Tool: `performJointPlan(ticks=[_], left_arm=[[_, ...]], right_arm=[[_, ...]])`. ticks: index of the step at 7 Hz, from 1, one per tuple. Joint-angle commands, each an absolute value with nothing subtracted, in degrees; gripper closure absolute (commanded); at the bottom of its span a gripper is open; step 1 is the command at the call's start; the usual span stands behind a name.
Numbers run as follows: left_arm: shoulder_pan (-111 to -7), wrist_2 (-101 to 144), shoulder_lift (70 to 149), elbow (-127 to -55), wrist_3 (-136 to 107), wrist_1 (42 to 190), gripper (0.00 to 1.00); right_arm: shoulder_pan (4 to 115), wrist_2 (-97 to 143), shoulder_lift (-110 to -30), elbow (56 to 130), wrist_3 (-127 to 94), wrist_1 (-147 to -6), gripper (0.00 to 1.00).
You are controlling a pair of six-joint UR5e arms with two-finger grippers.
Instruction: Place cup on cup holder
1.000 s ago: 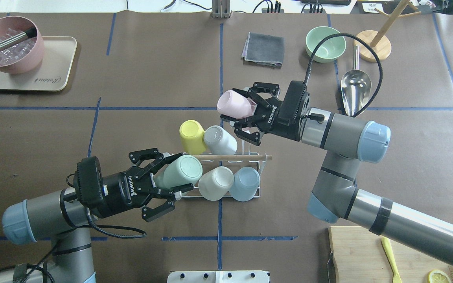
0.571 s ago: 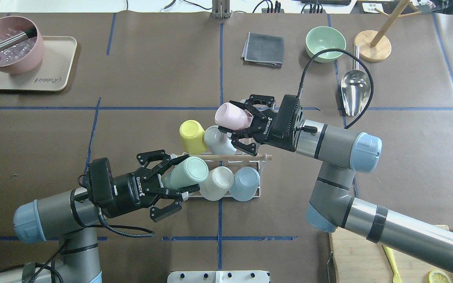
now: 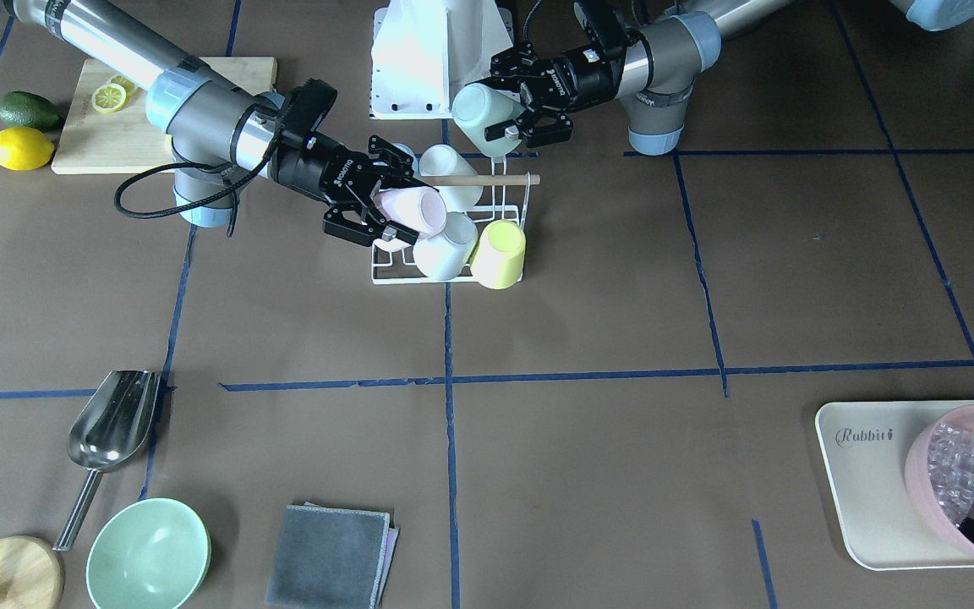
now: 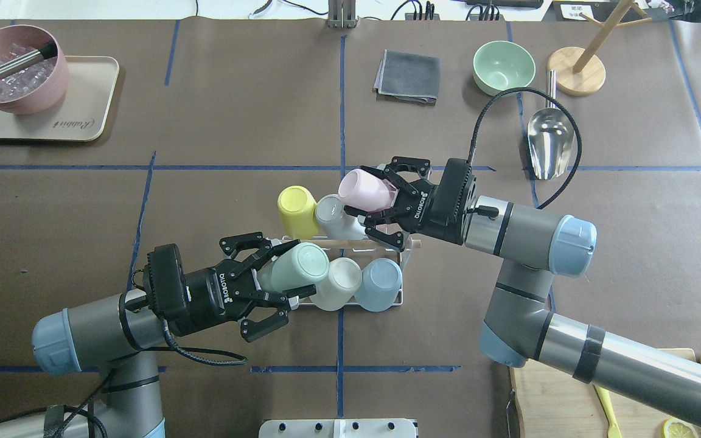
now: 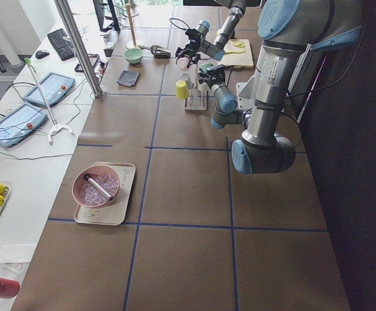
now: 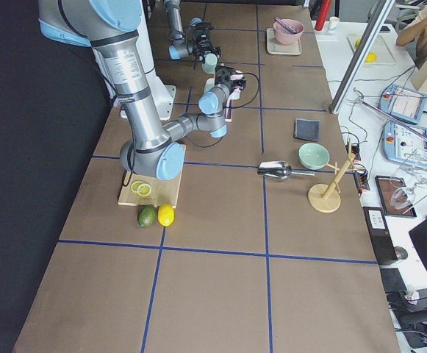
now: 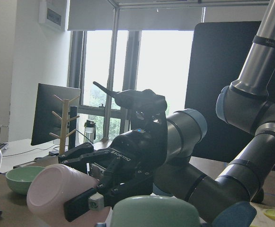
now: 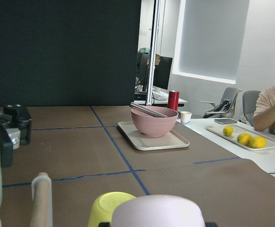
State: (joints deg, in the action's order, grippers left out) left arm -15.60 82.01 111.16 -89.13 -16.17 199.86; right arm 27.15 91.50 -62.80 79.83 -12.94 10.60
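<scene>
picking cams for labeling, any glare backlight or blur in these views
Left wrist view: the windows blow out white and backlight the right hand, which reads dark. Right wrist view: the pink cup at the bottom edge is close and blurred. Overhead view: evenly lit, bright glare on the metal scoop.

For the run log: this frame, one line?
left claw: shut on mint cup | right claw: shut on pink cup | cup holder: yellow cup, grey cup, white cup, blue cup | both cups unreleased

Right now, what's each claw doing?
Left claw: closed on the mint green cup.
Right claw: closed on the pink cup.
</scene>
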Motion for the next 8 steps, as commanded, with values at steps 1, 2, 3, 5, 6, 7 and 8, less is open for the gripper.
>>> performJointPlan(ticks=[1,2,3,5,6,7,8], left_arm=[[-15.82,82.00,111.09,-88.95,-16.17,199.86,0.93],[-15.82,82.00,111.01,-87.90,-16.26,199.95,0.93],[-15.82,82.00,110.92,-87.37,-16.17,199.95,0.93],[-15.82,82.00,110.92,-86.58,-16.17,200.04,0.92],[-15.82,82.00,110.92,-86.05,-16.17,200.04,0.90],[-15.91,81.31,110.83,-86.04,-16.08,200.13,0.70],[-15.82,80.17,110.66,-86.04,-16.08,200.13,0.12]], right_arm=[[25.84,91.49,-63.19,78.58,-10.99,12.91,0.97],[25.93,91.49,-63.28,78.84,-10.99,12.92,0.83],[26.28,91.58,-63.80,79.36,-11.16,13.01,0.66],[27.77,92.28,-63.98,79.45,-11.34,12.92,0.00],[28.21,92.29,-64.07,79.54,-11.42,12.92,0.00],[28.73,92.29,-64.07,79.54,-11.51,12.92,0.00],[29.44,92.81,-63.90,79.54,-11.60,12.83,0.00]])
